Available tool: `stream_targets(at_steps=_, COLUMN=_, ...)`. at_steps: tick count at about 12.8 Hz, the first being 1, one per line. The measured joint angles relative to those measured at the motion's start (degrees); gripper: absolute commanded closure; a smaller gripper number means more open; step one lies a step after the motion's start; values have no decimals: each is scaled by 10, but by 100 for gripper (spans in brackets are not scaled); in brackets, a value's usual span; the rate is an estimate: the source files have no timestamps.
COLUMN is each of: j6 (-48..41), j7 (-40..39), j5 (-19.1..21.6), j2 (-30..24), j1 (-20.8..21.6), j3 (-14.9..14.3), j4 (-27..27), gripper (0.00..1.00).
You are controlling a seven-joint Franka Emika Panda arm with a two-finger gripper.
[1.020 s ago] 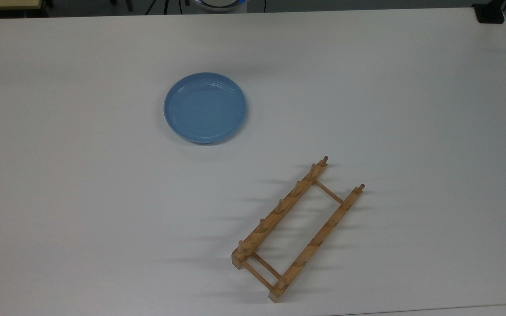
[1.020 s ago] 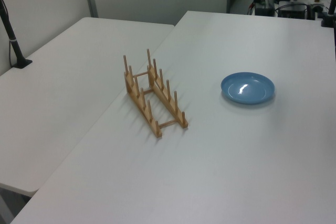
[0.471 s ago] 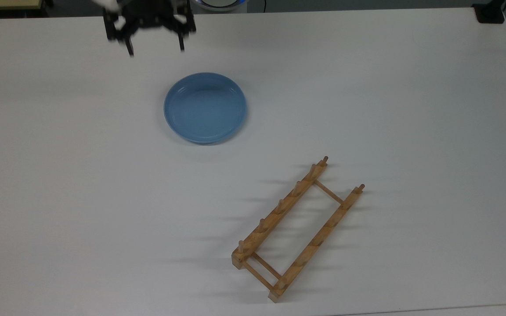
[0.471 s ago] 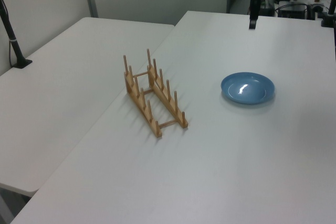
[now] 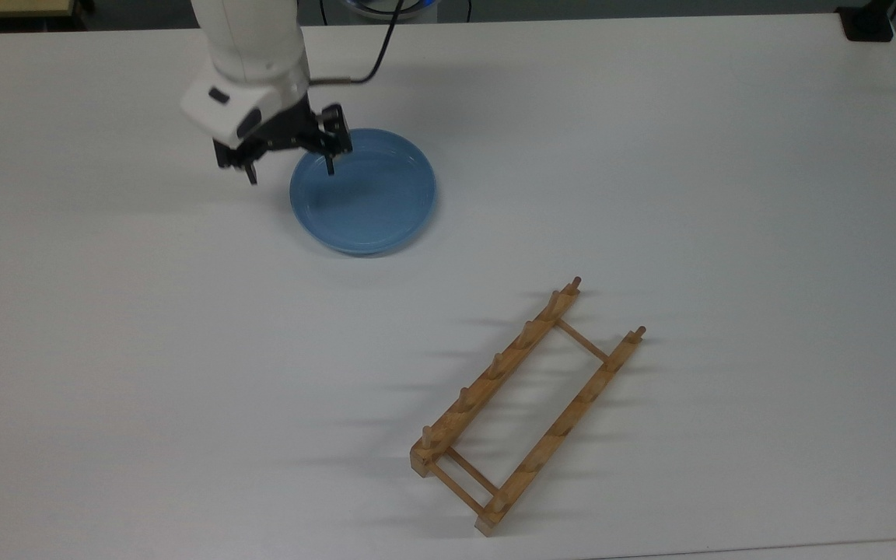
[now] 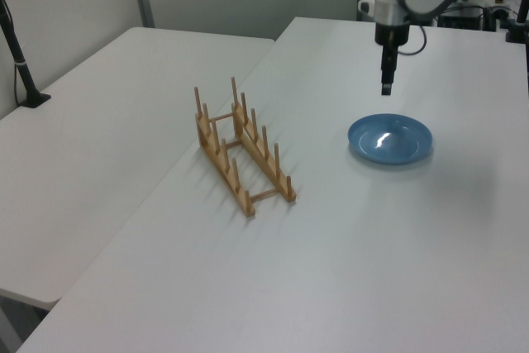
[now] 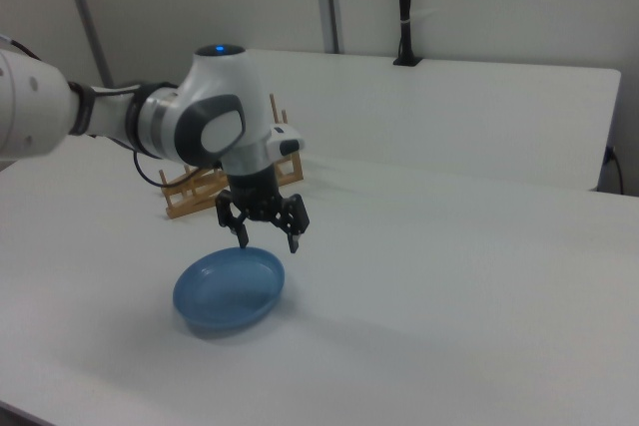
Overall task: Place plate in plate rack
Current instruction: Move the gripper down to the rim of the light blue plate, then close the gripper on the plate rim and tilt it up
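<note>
The claw (image 5: 290, 166) is held with its two fingers spread wide apart and nothing between them. In the top view one fingertip (image 5: 330, 169) is seen over the plate's upper-left rim while the other hangs over bare table just outside that rim. In the right view the claw (image 7: 268, 238) is shown above the plate, clear of its far edge, with a gap visible between fingertips and rim. In the left view the claw (image 6: 386, 87) is seen edge-on as a single dark bar hanging above the plate's far side, so the spread of the fingers is not readable there.

The plate (image 5: 363, 191) is seen lying flat and face up on the white table (image 5: 650, 155), in the upper-left part of the top view. It is also shown in the left view (image 6: 390, 139) and in the right view (image 7: 229, 288).

The plate rack (image 5: 527, 405) is placed well apart from the plate, toward the top view's lower right, set diagonally with its pegs upright and every slot bare. In the left view the plate rack (image 6: 240, 151) is seen to the left view's left of the plate, with open table between them. In the right view it (image 7: 200, 184) is partly hidden behind the white arm (image 7: 190, 122).

A black cable (image 5: 362, 66) is seen trailing from the arm in the top view. A dark post (image 6: 20, 59) is clamped at the neighbouring table's edge in the left view.
</note>
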Motion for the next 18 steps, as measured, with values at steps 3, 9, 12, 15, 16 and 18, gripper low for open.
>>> stream_targets(at_steps=3, j6=33, j7=0, j5=0, j2=37, j1=0, j3=0, j4=0, gripper=0)
stream_targets(at_steps=9, j6=49, j7=0, j5=0, j2=84, j1=0, j3=0, j4=0, gripper=70)
stream_targets(at_steps=12, j6=60, j7=25, j5=0, j2=90, j1=0, j3=0, j4=1, gripper=98)
stream_targets(at_steps=15, j6=72, j7=40, j5=0, j2=90, j1=0, j3=0, j4=5, gripper=100)
stream_targets(at_steps=16, j6=72, j7=41, j5=0, j2=90, j1=0, j3=0, j4=8, gripper=100)
stream_targets(at_steps=18, j6=73, j7=41, j5=0, j2=78, j1=0, j3=2, j4=24, gripper=100)
